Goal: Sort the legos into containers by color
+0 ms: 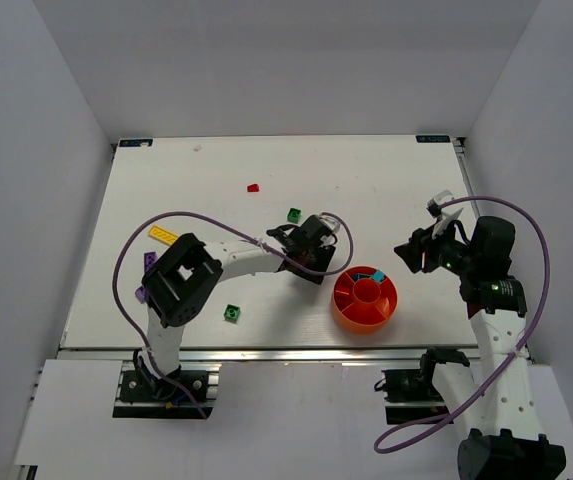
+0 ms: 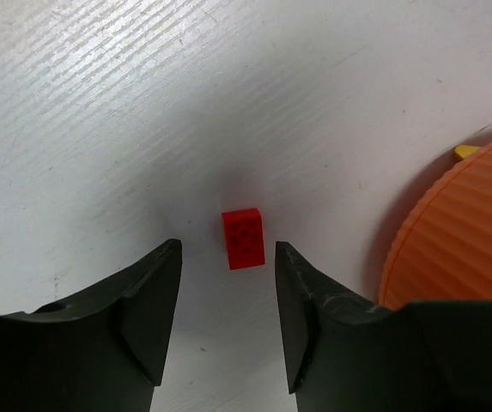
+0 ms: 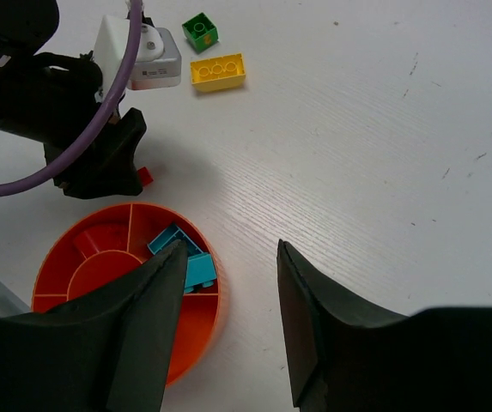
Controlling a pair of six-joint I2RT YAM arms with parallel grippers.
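My left gripper (image 2: 227, 249) is open and low over the table, with a small red lego (image 2: 243, 239) lying just beyond its fingertips and untouched. The round orange-red tray (image 2: 460, 240) is close on its right. In the top view the left gripper (image 1: 311, 262) sits just left of the tray (image 1: 338, 300). My right gripper (image 3: 228, 249) is open and empty above the table, to the right of the tray. Cyan legos (image 3: 187, 259) lie in one wedge. The right wrist view also shows the red lego (image 3: 146, 177), a yellow lego (image 3: 218, 72) and a green lego (image 3: 200, 31).
Loose on the table in the top view are a red lego (image 1: 253, 187), green legos (image 1: 294, 214) (image 1: 232, 313), a yellow plate (image 1: 163, 236) and purple pieces (image 1: 149, 260) at the left. The left arm's purple cable (image 1: 126, 250) loops over the table.
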